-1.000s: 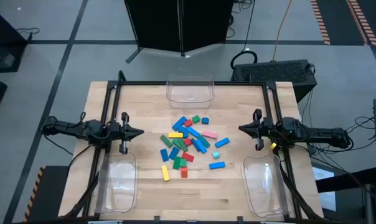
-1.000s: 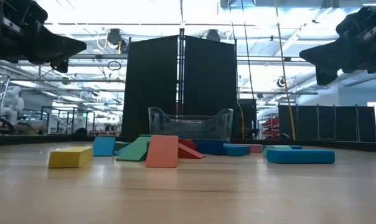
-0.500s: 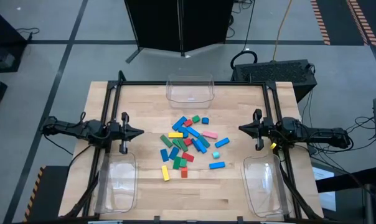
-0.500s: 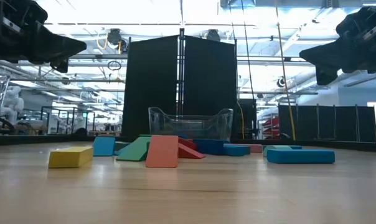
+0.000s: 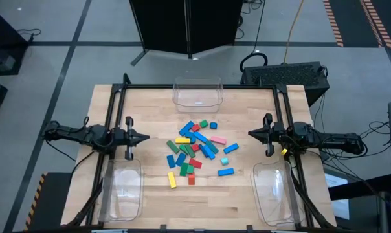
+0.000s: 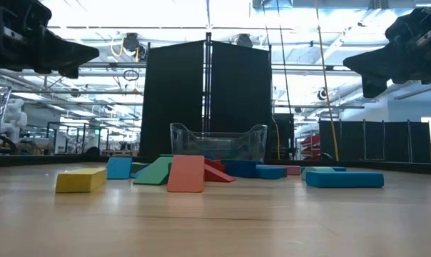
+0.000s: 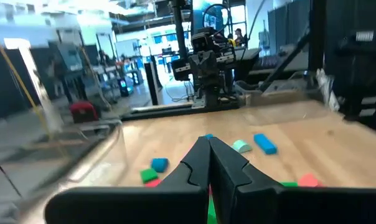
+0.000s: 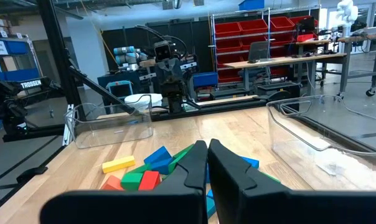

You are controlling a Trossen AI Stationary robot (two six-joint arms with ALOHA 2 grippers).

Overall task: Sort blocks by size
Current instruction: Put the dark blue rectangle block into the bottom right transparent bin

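Nothing differs from the frames of a second ago: both arms stay parked and every piece lies where it lay. The left gripper (image 5: 145, 137) hangs above the left edge of the wooden surface (image 5: 150, 194), its jaws pressed shut on nothing and pointing toward the middle. The right gripper (image 5: 250, 134) mirrors it over the right edge, jaws likewise closed and empty. The blocks (image 5: 197, 147) remain scattered in a loose cluster at the centre of the surface, between the two grippers and touched by neither. Among them, a yellow bar (image 5: 172, 180) lies at the near left fringe, a blue bar (image 5: 226, 172) at the near right, a pink piece (image 5: 218, 140) toward the right, and a small cyan cube (image 5: 225, 160) just apart from the heap. Three clear bins stand around the cluster: the far bin (image 5: 197, 92) beyond it, the left bin (image 5: 122, 191) under the left arm, and the right bin (image 5: 275, 192) under the right arm. No block shows inside any of them.
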